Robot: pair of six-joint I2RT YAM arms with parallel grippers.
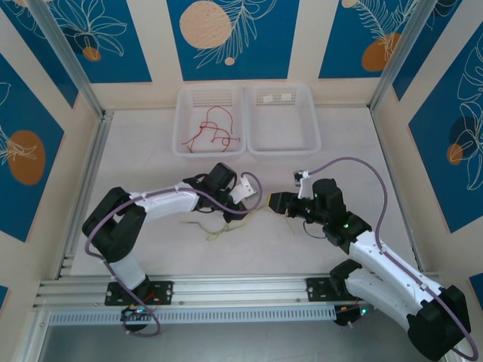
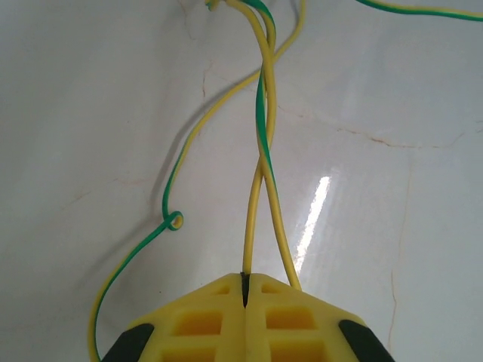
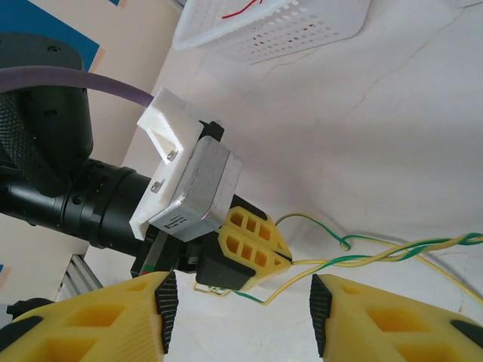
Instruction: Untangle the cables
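Stretching rightward, left fingers (image 2: 204, 324) pinching cables (image 2: 263, 151)

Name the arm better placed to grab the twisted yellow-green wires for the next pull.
Right. The right pincer stands open, facing the twisted yellow-green wires, which run just ahead of its fingers. The left pincer is shut on them, so it is occupied.
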